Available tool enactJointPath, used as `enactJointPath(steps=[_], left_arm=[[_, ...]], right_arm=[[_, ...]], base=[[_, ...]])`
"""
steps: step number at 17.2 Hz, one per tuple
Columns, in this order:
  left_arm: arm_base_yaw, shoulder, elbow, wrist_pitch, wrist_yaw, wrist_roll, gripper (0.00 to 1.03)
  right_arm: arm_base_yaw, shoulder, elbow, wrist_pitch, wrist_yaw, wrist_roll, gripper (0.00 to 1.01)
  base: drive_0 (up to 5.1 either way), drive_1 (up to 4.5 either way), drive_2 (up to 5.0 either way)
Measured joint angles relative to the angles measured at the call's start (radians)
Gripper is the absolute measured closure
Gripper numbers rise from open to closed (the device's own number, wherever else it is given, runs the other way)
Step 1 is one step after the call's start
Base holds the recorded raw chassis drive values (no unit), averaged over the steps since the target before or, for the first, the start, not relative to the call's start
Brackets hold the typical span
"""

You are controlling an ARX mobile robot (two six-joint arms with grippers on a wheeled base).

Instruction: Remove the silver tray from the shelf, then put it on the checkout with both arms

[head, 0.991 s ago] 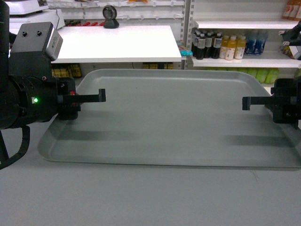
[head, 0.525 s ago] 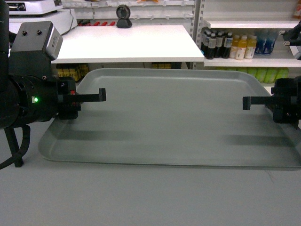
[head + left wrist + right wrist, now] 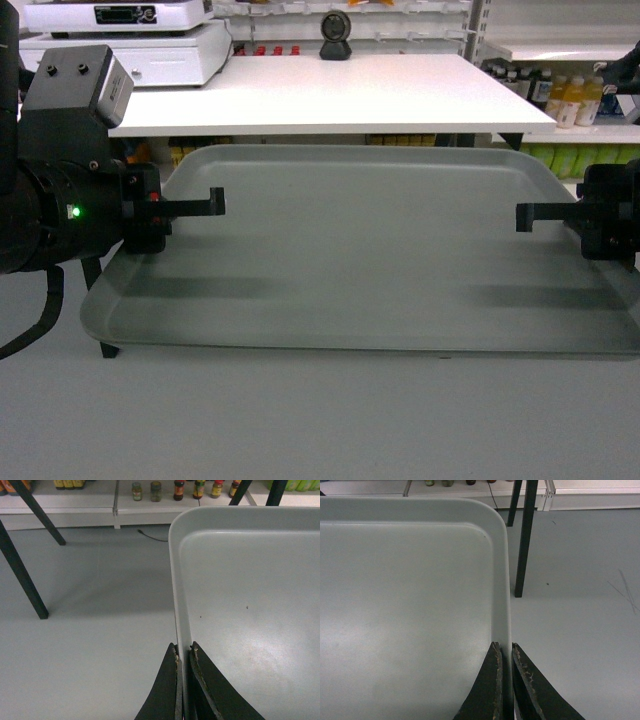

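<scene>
The silver tray [image 3: 360,250] hangs level in the air above the grey floor [image 3: 90,630], carried by its two short ends. The left hand [image 3: 183,680] is pinched onto its left rim and the right hand [image 3: 503,680] onto its right rim, each with one finger inside and one outside. Beyond the tray's far edge stands a white counter [image 3: 330,95] bearing a scale [image 3: 130,35] and a small black camera [image 3: 336,33].
</scene>
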Motion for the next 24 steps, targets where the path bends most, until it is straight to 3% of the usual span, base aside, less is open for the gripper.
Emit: enactJointPath(steps=[6, 20, 24], left_arm=[[0.000, 0.000, 0.000, -0.001, 0.000, 0.000, 0.99], [0.003, 0.000, 0.000, -0.002, 0.002, 0.000, 0.99], [0.003, 0.000, 0.000, -0.002, 0.002, 0.000, 0.99]], right_arm=[[0.000, 0.000, 0.000, 0.000, 0.000, 0.000, 0.98], [0.000, 0.000, 0.000, -0.002, -0.002, 0.000, 0.98], [0.000, 0.000, 0.000, -0.003, -0.002, 0.000, 0.98]], base=[[-5.0, 2.44, 2.4], [0.0, -0.02, 0.0], [0.0, 3.56, -3.6]])
